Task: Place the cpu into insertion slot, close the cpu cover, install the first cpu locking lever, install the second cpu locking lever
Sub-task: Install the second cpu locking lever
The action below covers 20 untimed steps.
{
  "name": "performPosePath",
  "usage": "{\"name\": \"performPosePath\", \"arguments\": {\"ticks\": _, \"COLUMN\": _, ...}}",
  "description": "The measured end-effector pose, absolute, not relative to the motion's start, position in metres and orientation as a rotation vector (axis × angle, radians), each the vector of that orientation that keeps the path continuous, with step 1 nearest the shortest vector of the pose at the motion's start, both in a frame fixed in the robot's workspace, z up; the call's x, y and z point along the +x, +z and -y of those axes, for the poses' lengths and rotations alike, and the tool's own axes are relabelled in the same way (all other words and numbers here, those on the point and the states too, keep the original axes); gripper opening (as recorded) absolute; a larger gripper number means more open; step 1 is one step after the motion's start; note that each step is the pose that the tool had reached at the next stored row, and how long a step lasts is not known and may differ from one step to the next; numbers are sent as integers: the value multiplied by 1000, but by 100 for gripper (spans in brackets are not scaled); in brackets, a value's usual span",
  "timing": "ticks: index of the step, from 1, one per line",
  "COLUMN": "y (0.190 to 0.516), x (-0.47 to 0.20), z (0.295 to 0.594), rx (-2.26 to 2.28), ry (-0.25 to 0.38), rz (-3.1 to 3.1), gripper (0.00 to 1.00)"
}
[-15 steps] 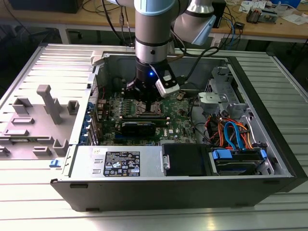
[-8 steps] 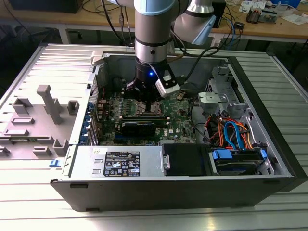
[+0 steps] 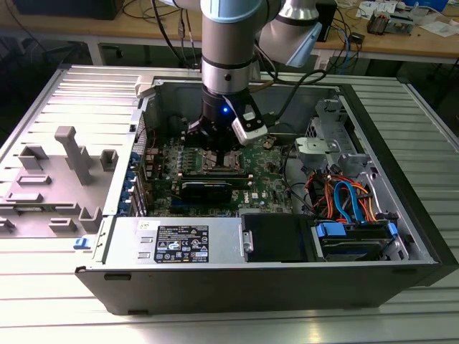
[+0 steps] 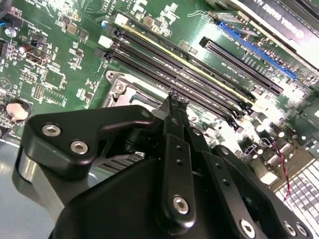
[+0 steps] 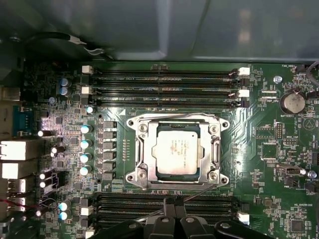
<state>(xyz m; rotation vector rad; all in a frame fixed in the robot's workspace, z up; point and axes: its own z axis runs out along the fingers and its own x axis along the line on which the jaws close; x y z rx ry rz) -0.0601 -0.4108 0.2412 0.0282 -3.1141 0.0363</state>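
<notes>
On the exterior view's left, grey plastic fixtures (image 3: 68, 161) stand on the ribbed metal desk (image 3: 43, 279). Right of them lies the open computer case (image 3: 401, 179), with the arm reaching down over the motherboard (image 3: 269, 175). The tool (image 4: 178, 99) hangs just above the board with its fingertips (image 4: 172, 102) drawn together, holding nothing. In the first wrist view the cpu (image 5: 176, 151) sits in the insertion slot (image 5: 175, 151), the cpu cover (image 5: 215, 152) lies flat around it, and a thin lever (image 5: 199, 192) runs along the socket edge beside the memory slots (image 5: 164, 206). At the case's right end lie orange and blue cables (image 3: 344, 201).
</notes>
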Motion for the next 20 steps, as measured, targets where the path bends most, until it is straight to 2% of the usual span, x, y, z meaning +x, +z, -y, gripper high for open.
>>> {"name": "performPosePath", "arguments": {"ticks": 20, "y": 229, "x": -68, "z": 433, "rx": 168, "ry": -121, "rz": 3071, "gripper": 11}}
